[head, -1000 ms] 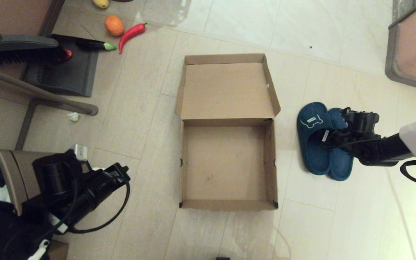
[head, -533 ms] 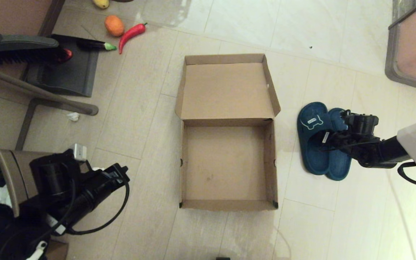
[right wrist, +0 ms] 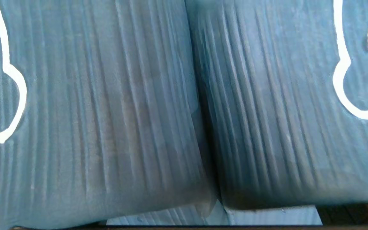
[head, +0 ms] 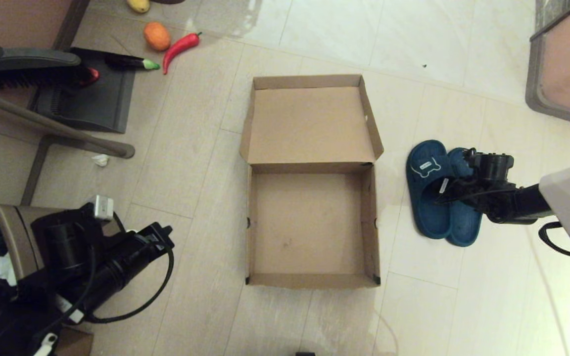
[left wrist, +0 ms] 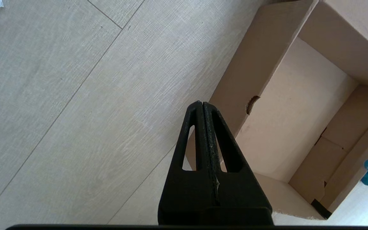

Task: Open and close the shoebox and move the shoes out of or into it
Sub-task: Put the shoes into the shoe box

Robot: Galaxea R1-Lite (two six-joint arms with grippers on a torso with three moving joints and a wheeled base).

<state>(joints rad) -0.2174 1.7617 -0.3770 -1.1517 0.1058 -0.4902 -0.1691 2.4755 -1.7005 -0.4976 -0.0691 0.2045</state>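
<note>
The right pincer (head: 447, 190) sat on the shoes (head: 436, 193), right of the open, empty shoebox (head: 310, 269); its grip couldn't be told. One slipper might slip free mid-lift. The left pincer (left wrist: 202, 108), pressed together, idled left of the shoebox.

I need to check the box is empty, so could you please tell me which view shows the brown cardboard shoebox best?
The head view: the whole brown cardboard shoebox lies open and empty. The left wrist view shows most of its inside; the right wrist view shows none.
</note>
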